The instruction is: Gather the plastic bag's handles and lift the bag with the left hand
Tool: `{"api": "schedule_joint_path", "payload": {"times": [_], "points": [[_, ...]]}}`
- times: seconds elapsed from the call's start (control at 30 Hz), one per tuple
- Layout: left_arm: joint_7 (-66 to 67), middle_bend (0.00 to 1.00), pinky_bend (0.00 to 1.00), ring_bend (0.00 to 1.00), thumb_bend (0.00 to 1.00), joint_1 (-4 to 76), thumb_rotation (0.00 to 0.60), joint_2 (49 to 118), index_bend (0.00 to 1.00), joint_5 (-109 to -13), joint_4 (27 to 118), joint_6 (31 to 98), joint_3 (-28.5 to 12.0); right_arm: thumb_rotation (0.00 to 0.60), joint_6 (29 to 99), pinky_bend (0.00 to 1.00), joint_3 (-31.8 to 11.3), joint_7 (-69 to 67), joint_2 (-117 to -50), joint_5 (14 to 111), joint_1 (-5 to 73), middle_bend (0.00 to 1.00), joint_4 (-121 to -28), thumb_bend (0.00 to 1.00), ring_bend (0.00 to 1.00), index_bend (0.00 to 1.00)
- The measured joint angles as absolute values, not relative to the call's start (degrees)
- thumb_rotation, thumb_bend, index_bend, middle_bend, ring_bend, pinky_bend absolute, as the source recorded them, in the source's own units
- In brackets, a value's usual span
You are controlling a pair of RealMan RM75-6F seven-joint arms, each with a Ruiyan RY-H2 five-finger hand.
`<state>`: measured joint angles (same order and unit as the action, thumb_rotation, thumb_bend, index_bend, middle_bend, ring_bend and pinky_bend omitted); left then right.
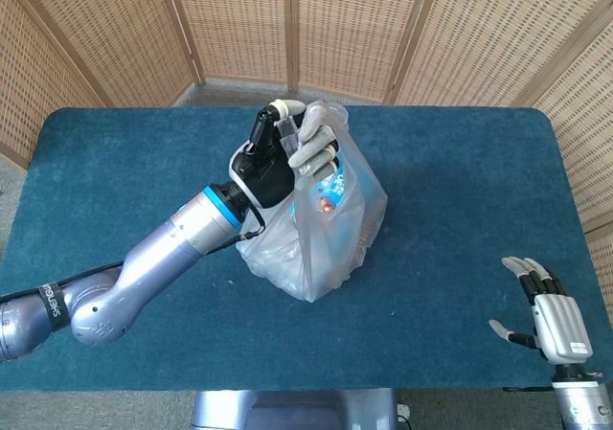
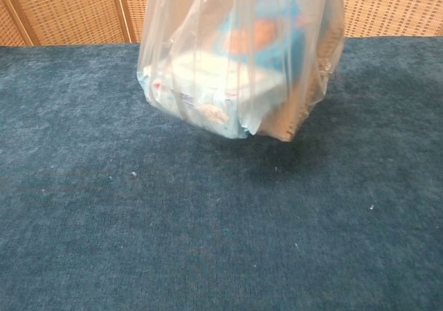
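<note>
A clear plastic bag (image 1: 321, 229) with blue and white packets inside hangs above the blue table (image 1: 460, 191). My left hand (image 1: 283, 152) grips the gathered handles at the bag's top, fingers curled around them. In the chest view the bag (image 2: 239, 61) floats off the cloth, tilted, with a shadow under it; the hand is out of that view. My right hand (image 1: 551, 320) is at the table's near right corner, fingers spread, holding nothing.
A wicker folding screen (image 1: 306, 28) stands behind the table. The table (image 2: 208, 221) is covered in blue carpet-like cloth.
</note>
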<state>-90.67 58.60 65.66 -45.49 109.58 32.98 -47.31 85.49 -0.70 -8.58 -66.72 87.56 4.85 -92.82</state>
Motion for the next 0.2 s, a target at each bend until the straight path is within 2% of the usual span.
{"api": "schedule_joint_path", "payload": {"times": [0.2], "points": [[-86.95, 0.9, 0.93, 0.94, 0.78, 58.43, 0.13, 66.17, 0.76, -42.42, 110.24, 32.64, -48.84, 0.6, 86.22, 0.12, -0.92, -8.97, -66.41, 88.16, 4.4, 0.18, -92.92, 0.15, 0.13, 0.15]]}}
